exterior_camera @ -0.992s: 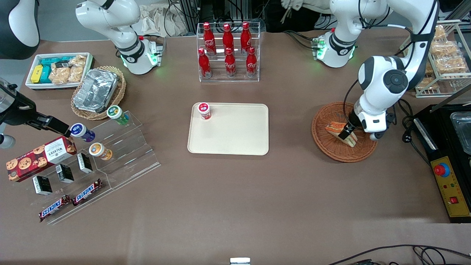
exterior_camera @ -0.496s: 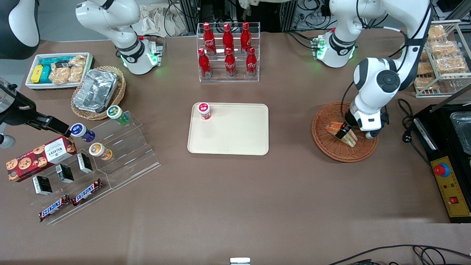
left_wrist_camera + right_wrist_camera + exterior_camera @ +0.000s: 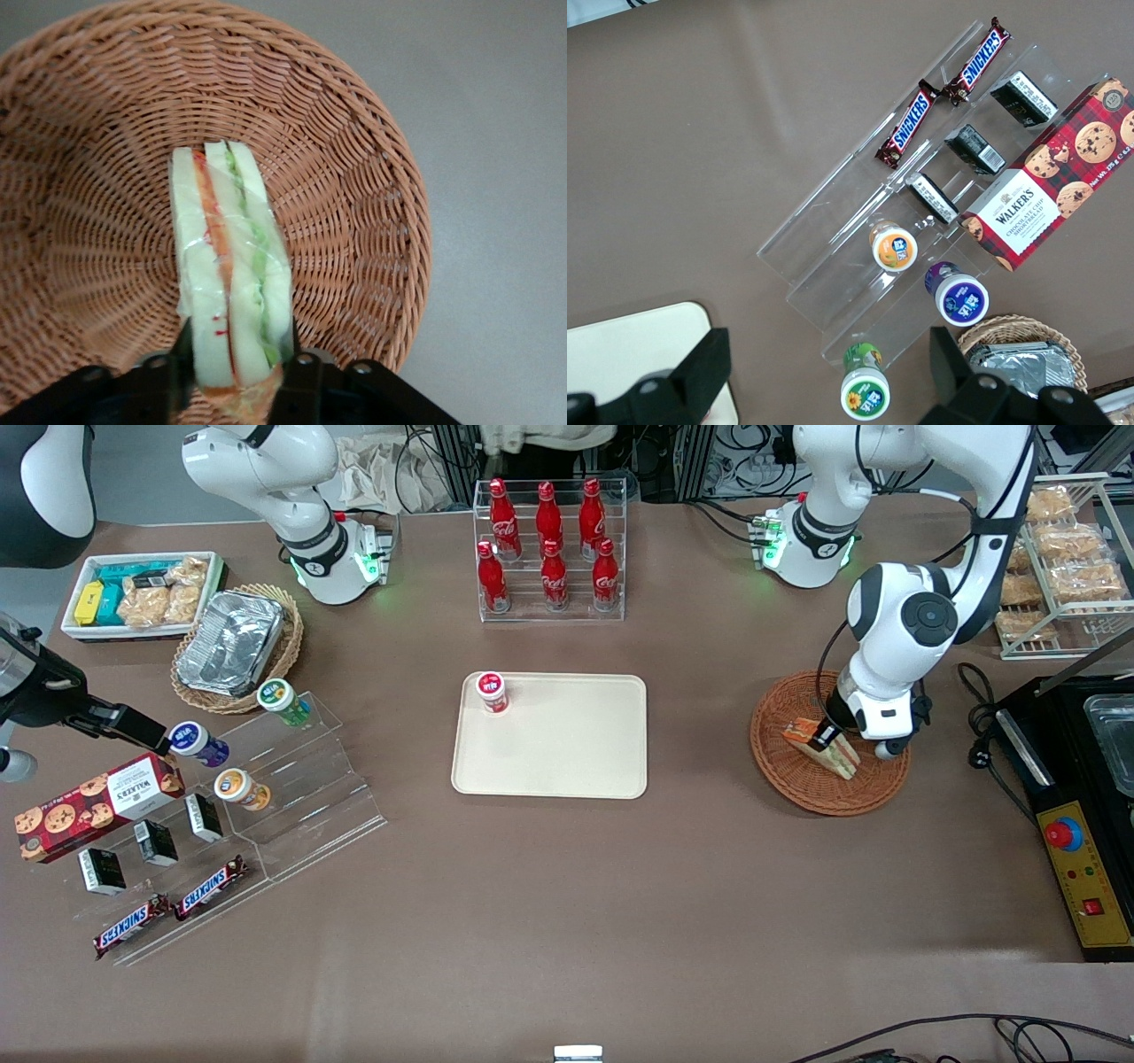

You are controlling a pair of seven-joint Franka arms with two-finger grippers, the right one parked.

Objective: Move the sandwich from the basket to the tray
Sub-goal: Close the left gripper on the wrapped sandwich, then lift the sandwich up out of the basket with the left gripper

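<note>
Pretty plain setup: big brown table (image 3: 567,886) with a matte top, evenly lit. Past its edge there's a mess of black cables (image 3: 753,465) and some crumpled cloth (image 3: 372,469).

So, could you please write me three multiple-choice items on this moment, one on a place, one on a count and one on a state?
1. Where is the sandwich?
A. in the basket
B. on the tray
C. on the bare table

2. How many red bottles stand in the clear rack?
A. four
B. six
C. eight

3. What is the gripper doing?
A. hanging open above the tray
B. shut on the sandwich in the basket
C. holding the red-lidded cup

Key: 1 A, wicker surrounds the sandwich in the wrist view; 2 B, two rows of three; 3 B, a finger presses each bread face.
</note>
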